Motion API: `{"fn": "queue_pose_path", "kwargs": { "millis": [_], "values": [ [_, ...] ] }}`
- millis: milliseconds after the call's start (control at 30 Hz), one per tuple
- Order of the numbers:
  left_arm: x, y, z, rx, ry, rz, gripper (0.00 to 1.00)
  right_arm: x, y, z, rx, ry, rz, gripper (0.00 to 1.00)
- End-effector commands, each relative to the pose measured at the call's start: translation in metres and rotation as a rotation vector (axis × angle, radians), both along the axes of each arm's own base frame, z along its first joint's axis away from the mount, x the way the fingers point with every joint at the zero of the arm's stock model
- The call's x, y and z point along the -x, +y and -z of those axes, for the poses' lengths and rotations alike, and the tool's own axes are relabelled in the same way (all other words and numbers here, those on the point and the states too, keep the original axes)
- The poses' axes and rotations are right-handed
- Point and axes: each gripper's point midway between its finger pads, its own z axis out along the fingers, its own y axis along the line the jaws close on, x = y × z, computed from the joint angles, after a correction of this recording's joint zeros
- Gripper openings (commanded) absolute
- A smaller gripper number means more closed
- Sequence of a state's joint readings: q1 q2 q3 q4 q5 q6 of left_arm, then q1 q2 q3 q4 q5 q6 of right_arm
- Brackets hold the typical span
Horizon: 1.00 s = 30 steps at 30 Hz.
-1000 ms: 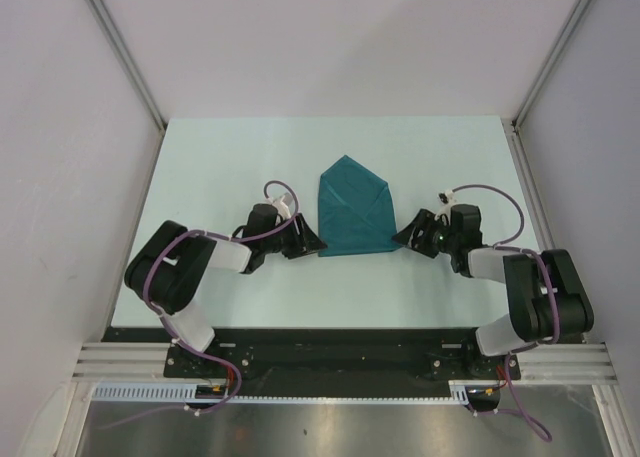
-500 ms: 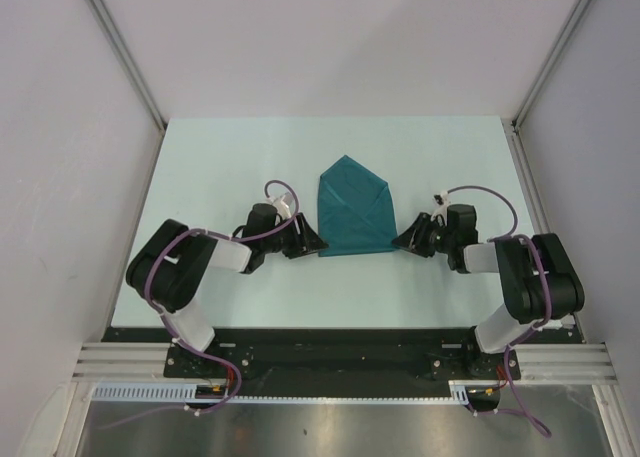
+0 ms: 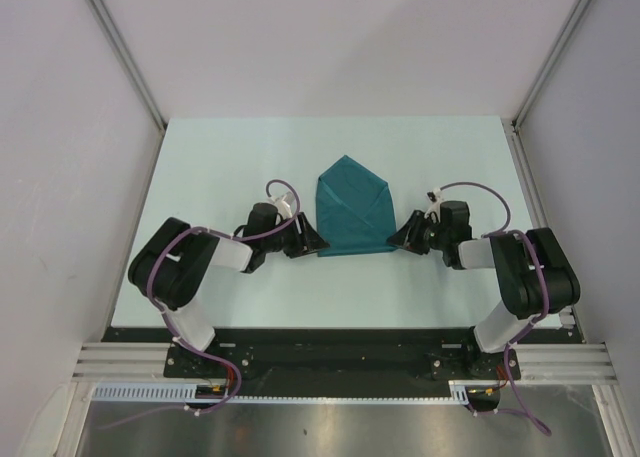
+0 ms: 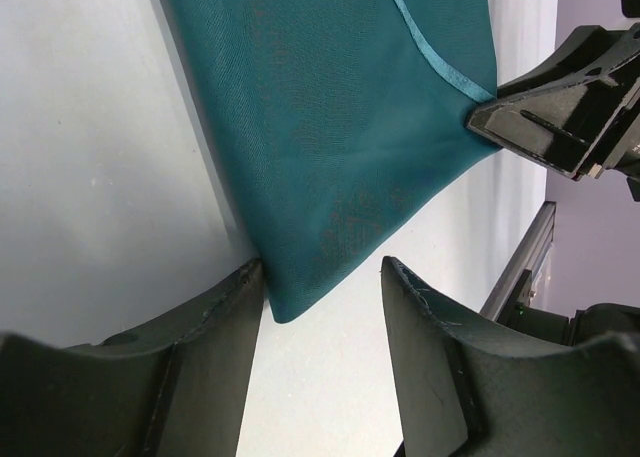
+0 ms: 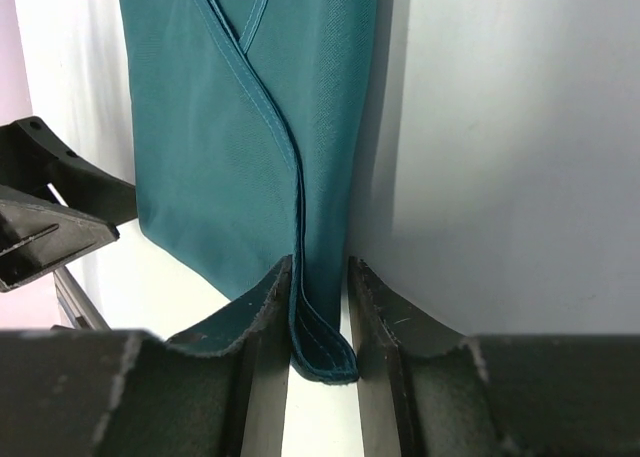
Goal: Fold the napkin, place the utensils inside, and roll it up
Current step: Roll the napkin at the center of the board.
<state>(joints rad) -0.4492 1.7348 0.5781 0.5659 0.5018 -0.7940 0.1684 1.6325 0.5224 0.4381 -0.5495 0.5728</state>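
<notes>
Teal soft cloth napkin (image 3: 352, 212) is lying mid-counter (image 3: 220, 167) w/ its long axis running near-to-far, peak pointing away from the arm bases. Left pincer (image 3: 313, 245) and right pincer (image 3: 398, 243) are sitting at its near corners. No fork is showing.

Left wrist: left pincer (image 4: 322, 277) is gaping wide and holding nothing, w/ the napkin (image 4: 340, 107) corner lying between its fingers. Closing here is probably risking a top-layer-only catch.

Right wrist: right pincer (image 5: 320, 277) is squeezing down to a slit on the napkin (image 5: 220, 127) hem corner. Thin bite, so a pull is likely risking slip or a skewed roll.
</notes>
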Motion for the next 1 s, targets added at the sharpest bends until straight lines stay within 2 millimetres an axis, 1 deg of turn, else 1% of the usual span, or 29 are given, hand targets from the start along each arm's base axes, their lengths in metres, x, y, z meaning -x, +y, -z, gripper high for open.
{"fn": "queue_pose_path", "kwargs": {
  "millis": [0, 267, 333, 367, 400, 467, 533, 700, 733, 833, 967],
  "values": [
    [0.009, 0.013, 0.027, -0.095, 0.062, -0.017, 0.58, -0.008, 0.003, 0.000, 0.016, -0.006, 0.011, 0.33],
    [0.009, 0.027, 0.032, -0.184, 0.052, -0.047, 0.57, -0.007, 0.001, 0.004, 0.034, 0.007, 0.015, 0.31],
    [0.011, 0.029, 0.035, -0.195, 0.058, -0.049, 0.57, -0.007, 0.002, 0.004, 0.032, 0.009, 0.014, 0.28],
    [0.013, 0.030, 0.037, -0.204, 0.065, -0.050, 0.57, -0.007, 0.003, 0.004, 0.030, 0.011, 0.014, 0.26],
    [0.013, 0.030, 0.038, -0.213, 0.067, -0.052, 0.57, -0.007, 0.003, 0.004, 0.028, 0.011, 0.011, 0.21],
    [0.017, 0.031, 0.042, -0.229, 0.071, -0.049, 0.57, -0.005, 0.004, 0.003, 0.023, 0.017, 0.009, 0.17],
    [0.019, 0.026, 0.042, -0.208, 0.074, -0.044, 0.57, -0.004, 0.004, 0.003, 0.025, 0.021, 0.006, 0.11],
    [0.025, 0.014, 0.045, -0.151, 0.100, -0.023, 0.55, 0.000, 0.006, 0.001, 0.025, 0.025, -0.001, 0.03],
    [0.024, 0.009, 0.044, -0.129, 0.098, -0.022, 0.53, 0.000, 0.006, 0.001, 0.024, 0.028, -0.002, 0.01],
    [0.025, 0.003, 0.045, -0.098, 0.108, -0.019, 0.51, 0.001, 0.008, -0.001, 0.022, 0.027, -0.005, 0.00],
    [0.022, -0.002, 0.042, -0.072, 0.102, -0.023, 0.44, 0.002, 0.009, -0.002, 0.021, 0.027, -0.009, 0.00]
  ]
}}
